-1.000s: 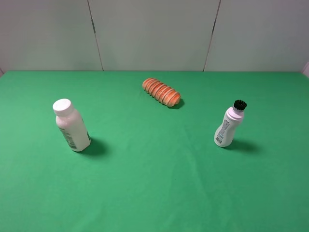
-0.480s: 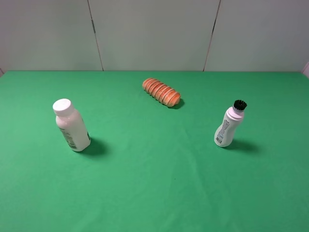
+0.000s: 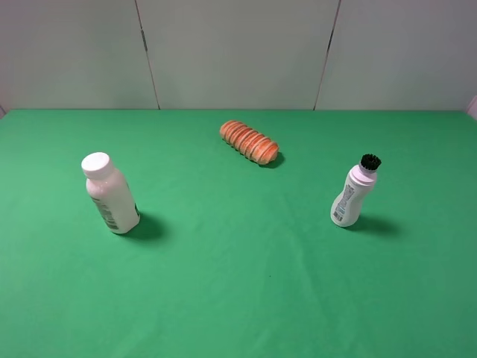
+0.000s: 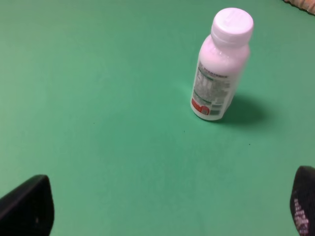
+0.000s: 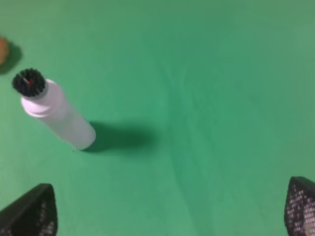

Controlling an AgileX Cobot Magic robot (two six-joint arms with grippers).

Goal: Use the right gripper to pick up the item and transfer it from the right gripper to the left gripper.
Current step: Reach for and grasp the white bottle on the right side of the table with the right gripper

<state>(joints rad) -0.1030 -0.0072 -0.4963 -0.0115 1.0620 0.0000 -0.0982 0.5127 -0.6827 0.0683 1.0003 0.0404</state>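
The item, a slim white bottle with a black bristly tip, stands upright on the right part of the green table. In the right wrist view the item stands well ahead of my right gripper, whose black fingertips are spread wide with only cloth between them. My left gripper is likewise open, with nothing between its fingertips; the item does not show in that view. Neither gripper appears in the exterior high view.
A larger white-capped bottle stands on the left, also ahead of the left gripper as the bottle. An orange striped bread roll lies at the back centre. The green cloth runs to a grey back wall.
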